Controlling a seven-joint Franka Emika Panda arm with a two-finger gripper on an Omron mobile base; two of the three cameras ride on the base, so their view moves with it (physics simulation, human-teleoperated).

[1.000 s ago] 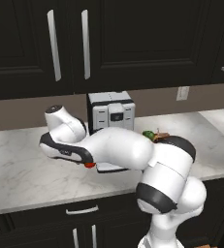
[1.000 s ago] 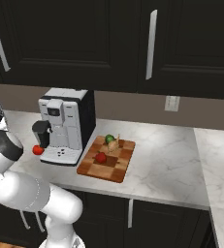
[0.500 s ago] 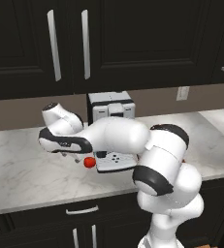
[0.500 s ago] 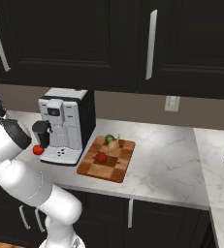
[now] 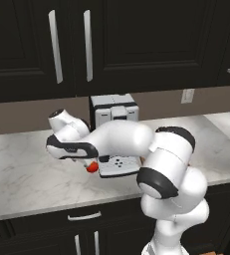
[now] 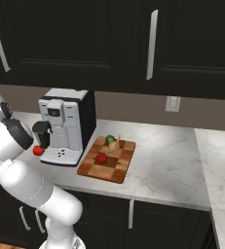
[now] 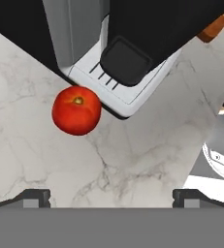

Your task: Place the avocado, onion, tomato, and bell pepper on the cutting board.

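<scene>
The tomato (image 7: 77, 110) lies on the marble counter at the front left corner of the coffee machine's base, also seen as a tomato (image 5: 91, 167) and tomato (image 6: 38, 151) in the base views. My gripper (image 7: 112, 197) hangs open above the counter, a little short of the tomato and holding nothing. On the cutting board (image 6: 92, 168), to the right of the machine, rest the avocado (image 6: 110, 139), the onion (image 6: 115, 145) and the bell pepper (image 6: 101, 158).
The coffee machine (image 6: 65, 125) stands against the back wall, its drip tray (image 7: 124, 60) right beside the tomato. Dark cabinets (image 5: 86, 45) hang overhead. Open marble counter (image 5: 22, 174) stretches left of the machine and counter (image 6: 162, 155) lies right of the board.
The arm's upper links have swung up and round while the hand has stayed low by the tomato. The jaws have stayed open and the tomato has not moved.
</scene>
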